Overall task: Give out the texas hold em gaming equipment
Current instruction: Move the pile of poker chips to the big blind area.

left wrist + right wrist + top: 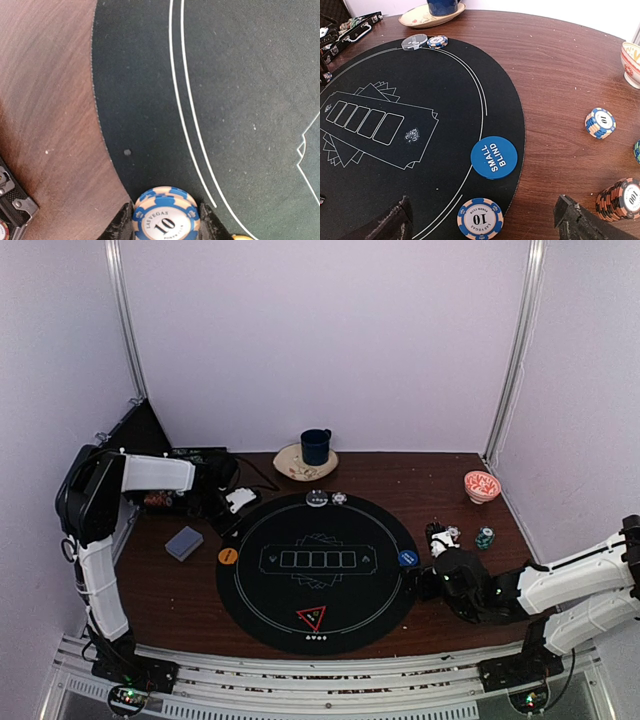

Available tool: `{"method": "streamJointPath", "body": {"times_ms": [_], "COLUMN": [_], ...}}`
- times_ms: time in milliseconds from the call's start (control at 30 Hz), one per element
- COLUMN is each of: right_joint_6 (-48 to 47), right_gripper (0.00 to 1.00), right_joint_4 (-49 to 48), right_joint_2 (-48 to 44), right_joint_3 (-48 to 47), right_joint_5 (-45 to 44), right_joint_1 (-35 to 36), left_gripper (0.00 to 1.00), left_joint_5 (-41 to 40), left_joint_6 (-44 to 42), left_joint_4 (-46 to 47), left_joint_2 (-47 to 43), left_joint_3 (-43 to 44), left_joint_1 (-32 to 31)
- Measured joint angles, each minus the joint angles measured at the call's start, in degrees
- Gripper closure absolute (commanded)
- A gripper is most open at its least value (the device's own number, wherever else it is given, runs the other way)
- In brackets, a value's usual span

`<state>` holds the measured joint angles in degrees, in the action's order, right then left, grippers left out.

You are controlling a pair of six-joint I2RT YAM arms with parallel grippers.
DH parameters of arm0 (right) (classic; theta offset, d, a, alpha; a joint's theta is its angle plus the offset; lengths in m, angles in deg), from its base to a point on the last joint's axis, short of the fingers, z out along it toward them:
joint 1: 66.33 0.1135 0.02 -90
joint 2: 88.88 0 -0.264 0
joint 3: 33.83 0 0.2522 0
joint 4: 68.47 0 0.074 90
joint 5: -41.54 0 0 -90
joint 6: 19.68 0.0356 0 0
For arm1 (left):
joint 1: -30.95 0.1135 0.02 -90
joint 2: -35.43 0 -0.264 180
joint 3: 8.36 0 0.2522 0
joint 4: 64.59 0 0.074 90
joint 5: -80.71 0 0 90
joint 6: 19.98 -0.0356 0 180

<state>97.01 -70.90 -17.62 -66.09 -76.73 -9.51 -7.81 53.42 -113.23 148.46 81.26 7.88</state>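
My left gripper [237, 502] hangs over the upper left edge of the black round mat [260, 590], shut on a blue-and-cream "10" chip [166, 217]. My right gripper [430, 576] is open at the mat's right edge, its jaws wide around another "10" chip [480, 219] lying on the mat just short of the blue "SMALL BLIND" button [494, 157]. The card deck [184, 542] lies left of the mat, beside the orange button [228, 556]. A grey-white button [317, 498] and a chip [339, 498] sit at the far edge. The triangle marker [311, 618] is at the near edge.
Chip stacks [600, 123] [620, 199] stand on the wood right of the mat, with a green stack [484, 537] nearby. The red-patterned bowl [481, 485] is at the back right. The dark blue mug [316, 446] stands on a plate [290, 465]. A black case [190, 456] lies at the back left.
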Motion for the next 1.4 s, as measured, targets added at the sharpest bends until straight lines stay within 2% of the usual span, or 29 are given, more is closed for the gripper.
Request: {"method": "streamJointPath", "body": {"times_ms": [633,1033,1400], "right_joint_6": [-0.02,-0.02,-0.17], "right_gripper": [0.00,0.00,0.00], "right_joint_4": [0.11,0.15,1.22], "right_joint_2": [0.87,1.29,1.44], "right_joint_3": [-0.15,-0.83,-0.87], "right_joint_5": [0.00,-0.09,-2.32], "right_joint_1": [0.09,0.13,0.22], "left_gripper": [0.82,0.72,0.42], "left_joint_5": [2.01,2.25,2.43], "left_joint_6": [-0.46,-0.46,-0.70], "left_joint_4": [0.24,0.17,0.07], "left_joint_2": [-0.96,-0.96,-0.98], "left_joint_3": [-1.60,-1.62,-1.62], "left_joint_1": [0.22,0.22,0.22]}}
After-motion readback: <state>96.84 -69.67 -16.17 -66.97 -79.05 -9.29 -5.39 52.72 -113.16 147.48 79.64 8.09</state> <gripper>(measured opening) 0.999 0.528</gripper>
